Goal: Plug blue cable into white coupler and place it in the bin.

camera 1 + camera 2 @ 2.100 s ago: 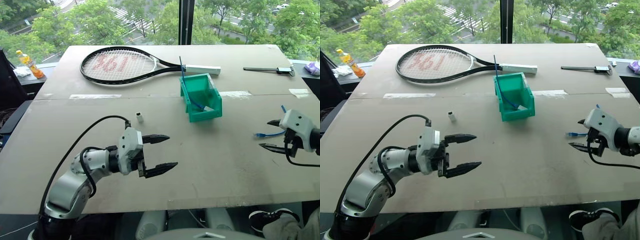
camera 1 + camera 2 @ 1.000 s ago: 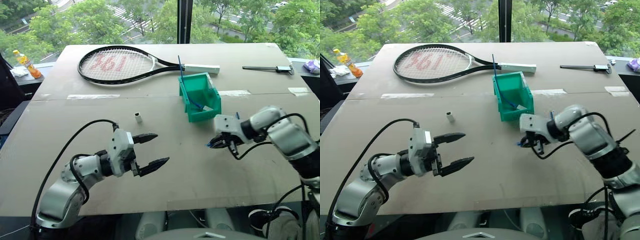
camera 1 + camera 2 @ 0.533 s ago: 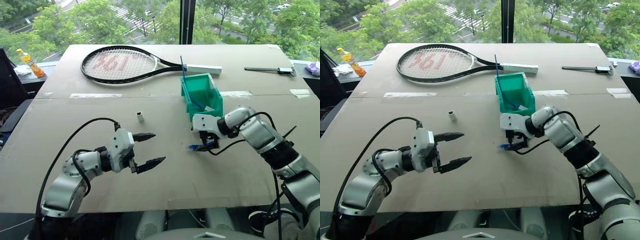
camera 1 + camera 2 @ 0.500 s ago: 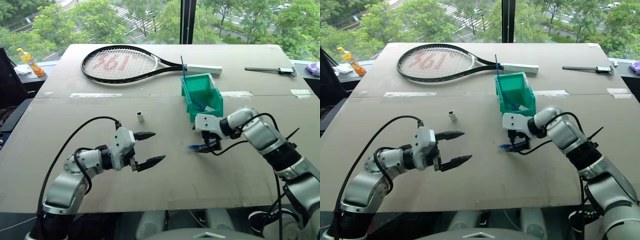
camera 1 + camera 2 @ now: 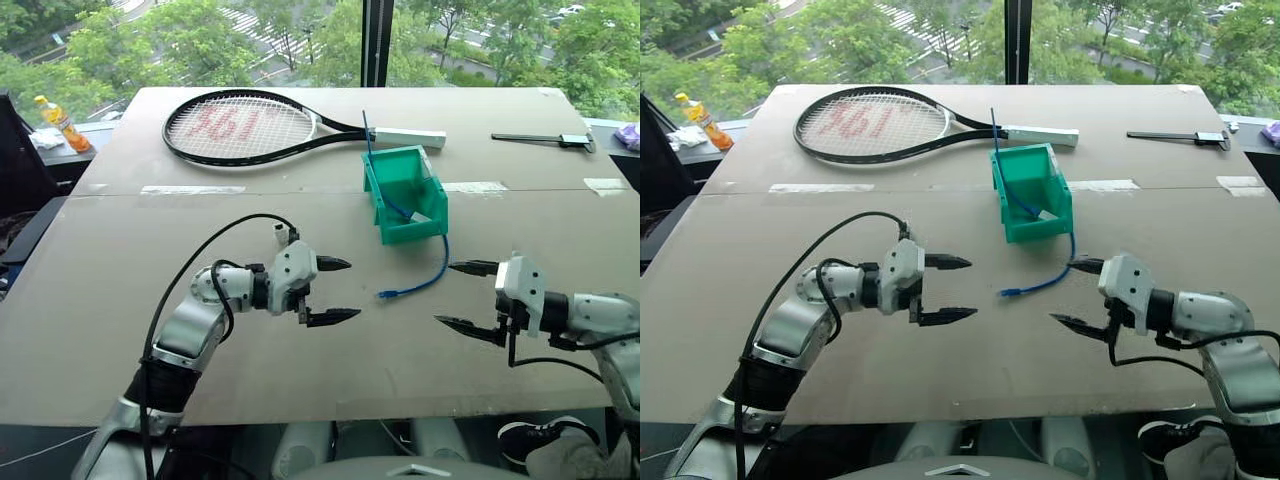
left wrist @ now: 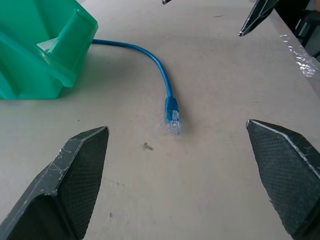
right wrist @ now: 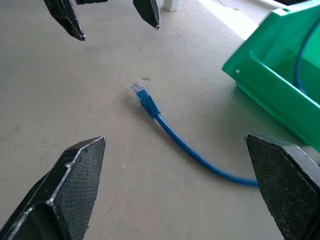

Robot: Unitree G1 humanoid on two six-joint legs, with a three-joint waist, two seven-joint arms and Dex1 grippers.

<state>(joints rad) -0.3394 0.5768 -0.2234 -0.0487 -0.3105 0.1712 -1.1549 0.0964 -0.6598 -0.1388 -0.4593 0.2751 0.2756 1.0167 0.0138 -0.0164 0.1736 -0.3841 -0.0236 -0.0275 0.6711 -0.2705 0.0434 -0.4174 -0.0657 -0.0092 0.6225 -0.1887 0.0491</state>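
Both grippers open, empty; blue cable (image 5: 417, 283) loose near the bin (image 5: 404, 196). I next grab its plug with left gripper (image 5: 331, 291); right gripper (image 5: 466, 297) waits.

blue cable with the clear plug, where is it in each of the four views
Left eye view: the thin bright-blue network cable curves over the table from the bin's front corner, between the two grippers.
Right eye view: the same curve, right of centre, plug end nearer the left gripper.
Left wrist view: upper middle, clear plug toward the camera.
Right wrist view: middle, plug up-left.
Shared landmark: the teal-green plastic bin, beside the cable's far end.
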